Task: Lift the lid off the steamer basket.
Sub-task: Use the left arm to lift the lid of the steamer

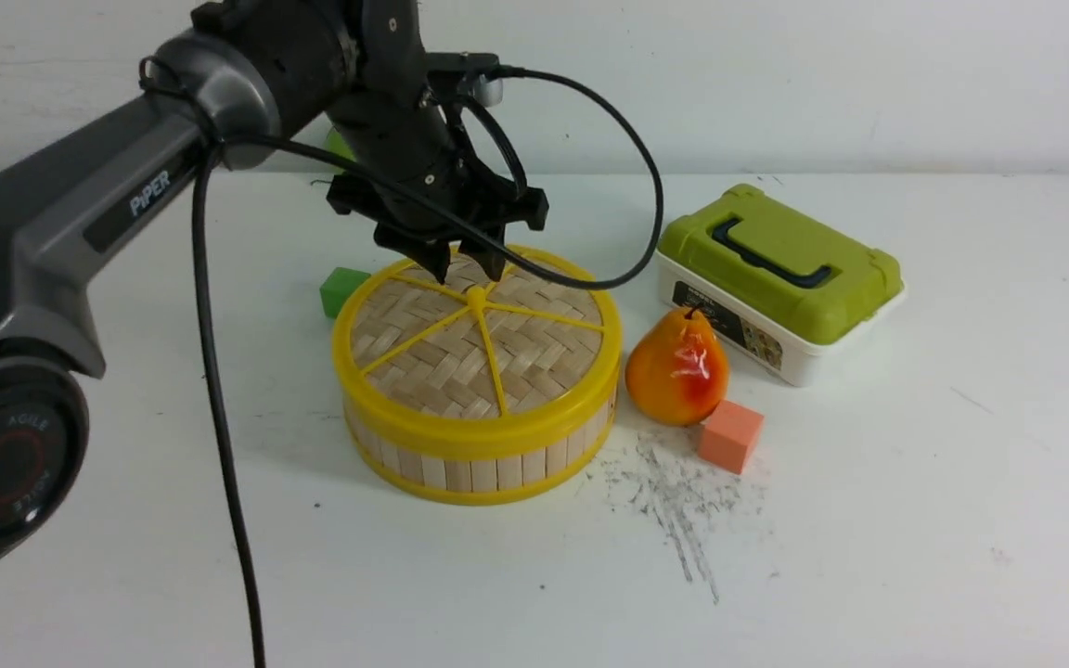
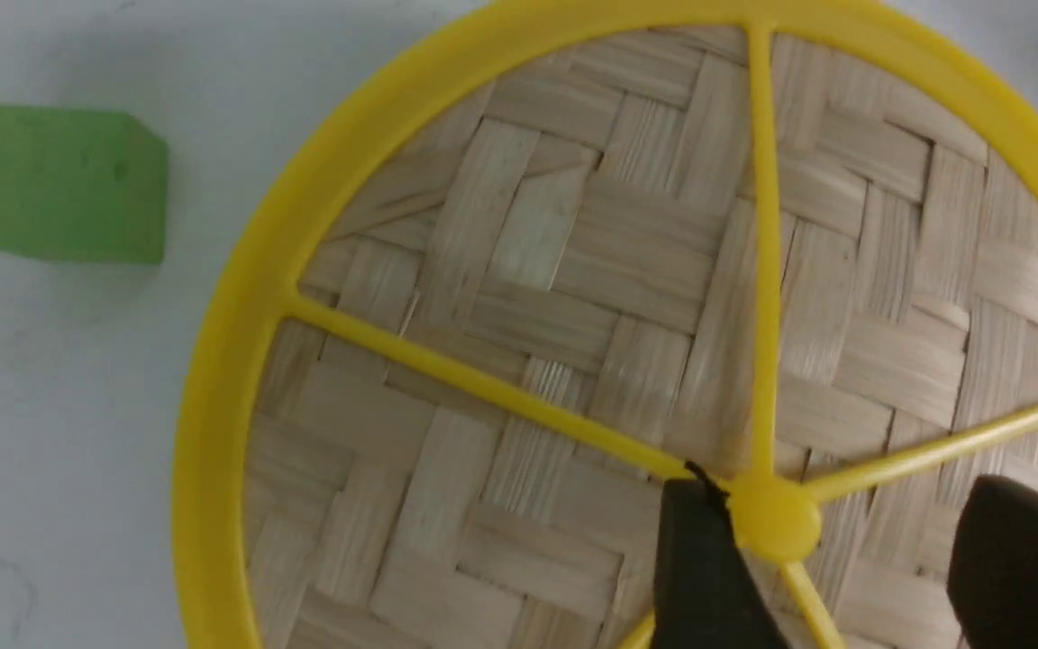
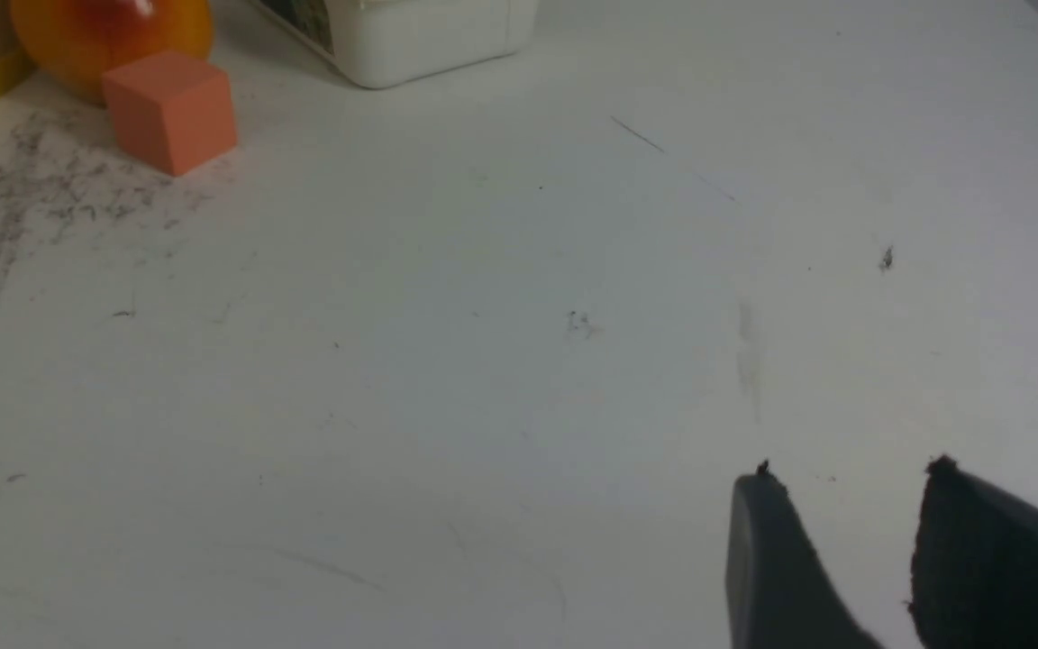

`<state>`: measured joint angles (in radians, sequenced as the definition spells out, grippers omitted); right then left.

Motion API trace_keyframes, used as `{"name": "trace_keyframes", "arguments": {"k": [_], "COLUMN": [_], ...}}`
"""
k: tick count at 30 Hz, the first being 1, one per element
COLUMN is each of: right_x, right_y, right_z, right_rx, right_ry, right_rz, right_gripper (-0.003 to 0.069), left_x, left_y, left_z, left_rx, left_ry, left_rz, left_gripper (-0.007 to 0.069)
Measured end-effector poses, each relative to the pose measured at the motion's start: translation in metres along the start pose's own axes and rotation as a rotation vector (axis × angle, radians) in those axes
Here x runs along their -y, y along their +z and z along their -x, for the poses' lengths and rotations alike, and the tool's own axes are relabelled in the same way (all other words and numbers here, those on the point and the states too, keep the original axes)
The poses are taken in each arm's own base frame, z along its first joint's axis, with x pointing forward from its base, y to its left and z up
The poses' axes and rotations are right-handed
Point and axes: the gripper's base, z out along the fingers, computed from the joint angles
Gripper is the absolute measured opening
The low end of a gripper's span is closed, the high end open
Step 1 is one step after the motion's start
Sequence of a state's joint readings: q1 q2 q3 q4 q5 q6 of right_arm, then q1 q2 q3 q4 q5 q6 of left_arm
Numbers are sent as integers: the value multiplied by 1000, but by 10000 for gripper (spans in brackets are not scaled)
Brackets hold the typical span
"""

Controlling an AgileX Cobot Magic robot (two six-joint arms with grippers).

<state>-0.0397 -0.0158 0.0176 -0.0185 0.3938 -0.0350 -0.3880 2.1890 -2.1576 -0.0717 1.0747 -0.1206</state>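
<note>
The steamer basket stands mid-table, a round bamboo-slat wall between yellow rims. The lid lies flat on top of it, woven bamboo with yellow spokes and a small centre knob. My left gripper hangs open just above the knob, pointing down. In the left wrist view the knob sits close beside one black finger, while the other finger stands well apart; the left gripper holds nothing. My right gripper is open over bare table, out of the front view.
A green cube sits just behind the basket on its left. To the basket's right stand an orange-yellow pear, an orange cube and a white box with an olive-green lid. Dark scuff marks streak the table.
</note>
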Motion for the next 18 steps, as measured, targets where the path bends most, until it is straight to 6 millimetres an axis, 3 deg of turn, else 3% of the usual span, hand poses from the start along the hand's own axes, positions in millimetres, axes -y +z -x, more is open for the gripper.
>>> {"name": "trace_keyframes", "arguments": {"k": [9,13,15,18], "right_x": [0,0,0,0], "right_y": [0,0,0,0], "right_z": [0,0,0,0], "right_rx": [0,0,0,0], "right_ry": [0,0,0,0], "right_rz": [0,0,0,0], "right_gripper": [240,240,240,240], "left_x": [3,9,13,17], "left_y": [22,25,25,25], "left_z": [-5,-8,-9,-9], "left_rx": [-37,-46,-43,-40], "left_ry": [9,71,115,144], "left_rz": [-4,11,47,79], "left_gripper": [294,224,139,104]}}
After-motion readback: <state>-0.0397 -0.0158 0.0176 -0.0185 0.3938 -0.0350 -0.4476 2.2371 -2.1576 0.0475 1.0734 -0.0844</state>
